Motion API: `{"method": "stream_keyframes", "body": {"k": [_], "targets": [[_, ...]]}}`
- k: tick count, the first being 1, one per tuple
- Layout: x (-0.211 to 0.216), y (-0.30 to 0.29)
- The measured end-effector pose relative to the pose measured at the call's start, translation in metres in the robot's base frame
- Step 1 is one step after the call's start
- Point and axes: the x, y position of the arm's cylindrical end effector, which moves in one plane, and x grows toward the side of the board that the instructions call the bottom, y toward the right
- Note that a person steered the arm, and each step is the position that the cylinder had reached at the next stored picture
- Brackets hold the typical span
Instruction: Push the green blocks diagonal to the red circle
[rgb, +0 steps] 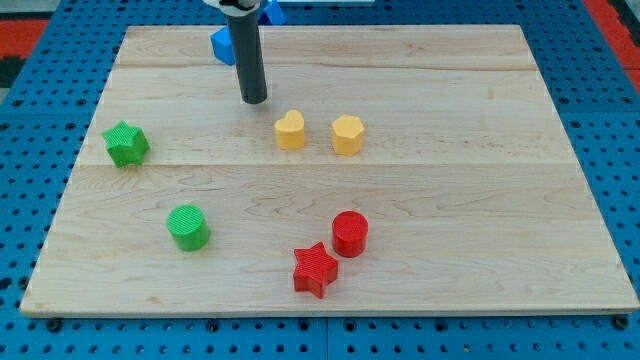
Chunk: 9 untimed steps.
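A green star (126, 144) lies at the view's left. A green circle (188, 227) lies below and right of it. A red circle (350, 233) sits at the lower middle, with a red star (315, 269) touching its lower left. My tip (255, 99) stands near the view's top, up and right of the green star, far from both green blocks and left of a yellow heart.
A yellow heart (290, 130) and a yellow hexagon (348, 134) sit side by side at the middle. A blue block (223, 46) lies behind the rod at the top. The wooden board (480, 250) has edges all around, on a blue surface.
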Motion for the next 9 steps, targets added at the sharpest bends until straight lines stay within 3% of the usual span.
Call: {"method": "stream_keyframes", "body": {"k": [1,2,3,5,7,8,9], "targets": [[-0.011,-0.065],[0.011,-0.154],[0.082,-0.171],[0.170,-0.020],[0.179,-0.105],[0.239,-0.106],[0.221,-0.039]]}}
